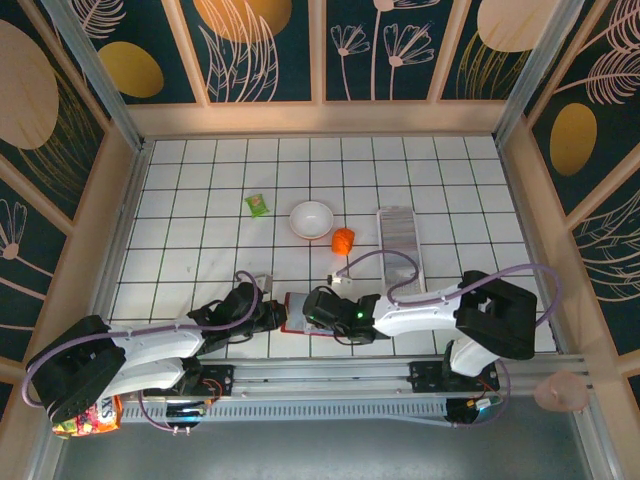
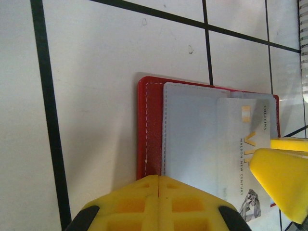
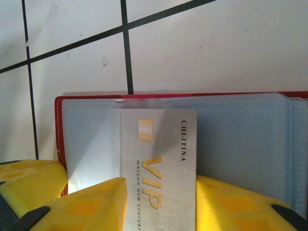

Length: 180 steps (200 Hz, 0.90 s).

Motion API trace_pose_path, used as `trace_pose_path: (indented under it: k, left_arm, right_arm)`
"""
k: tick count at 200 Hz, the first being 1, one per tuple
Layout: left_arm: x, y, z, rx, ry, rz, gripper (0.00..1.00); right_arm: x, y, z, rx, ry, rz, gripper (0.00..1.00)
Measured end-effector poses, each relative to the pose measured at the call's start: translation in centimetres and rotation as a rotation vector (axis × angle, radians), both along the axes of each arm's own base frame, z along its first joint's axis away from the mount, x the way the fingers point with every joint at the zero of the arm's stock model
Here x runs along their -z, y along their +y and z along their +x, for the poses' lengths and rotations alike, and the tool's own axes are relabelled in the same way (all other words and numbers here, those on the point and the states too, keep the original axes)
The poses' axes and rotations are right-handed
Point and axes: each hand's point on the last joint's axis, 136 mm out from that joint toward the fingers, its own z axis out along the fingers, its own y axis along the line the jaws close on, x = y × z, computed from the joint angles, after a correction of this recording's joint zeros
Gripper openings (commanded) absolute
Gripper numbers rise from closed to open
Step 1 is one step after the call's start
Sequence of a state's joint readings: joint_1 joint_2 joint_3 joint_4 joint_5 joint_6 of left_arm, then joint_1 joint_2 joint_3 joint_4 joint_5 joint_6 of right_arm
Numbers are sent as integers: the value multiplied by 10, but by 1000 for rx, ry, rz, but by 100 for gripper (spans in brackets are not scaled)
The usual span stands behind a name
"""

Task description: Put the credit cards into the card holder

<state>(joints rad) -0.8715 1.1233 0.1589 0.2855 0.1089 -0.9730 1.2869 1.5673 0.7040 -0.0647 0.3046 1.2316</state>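
Observation:
The dark red card holder [image 1: 296,312] lies open on the table between both grippers, pale sleeves up [image 3: 240,139]. One silver VIP credit card [image 3: 159,149] lies flat on those sleeves, with my right gripper [image 3: 159,180] open and one yellow finger along each long edge. I cannot tell if the card's far end sits inside a pocket. My left gripper [image 2: 159,177] is shut, its tips resting on the holder's red stitched edge [image 2: 151,125]. The same card [image 2: 240,144] and the right fingers [image 2: 279,178] appear there too. More credit cards form a ribbed row [image 1: 398,235] farther back.
A white bowl [image 1: 311,219], an orange object [image 1: 343,240] and a green packet [image 1: 258,205] sit mid-table behind the holder. The clear tray's near end [image 1: 405,268] holding the card row reaches toward the right arm. Wooden walls [image 1: 128,180] enclose the tiled surface.

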Motion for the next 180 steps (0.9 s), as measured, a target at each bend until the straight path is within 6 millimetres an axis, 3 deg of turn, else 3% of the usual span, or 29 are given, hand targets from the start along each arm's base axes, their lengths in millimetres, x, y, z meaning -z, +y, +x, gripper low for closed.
trace_pose_path:
  k: [77,124,180]
  left_arm:
    - [0,0,0,-1,-3,-5,0]
    - [0,0,0,-3,-1,-8,0]
    - [0,0,-1,-5,1,-16,0]
  right_arm:
    - [0,18,2,-31,-12,-46,39]
    - [1,17,1,-33,-12,-56,24]
    - [0,22,1,-53,-17,-52,22]
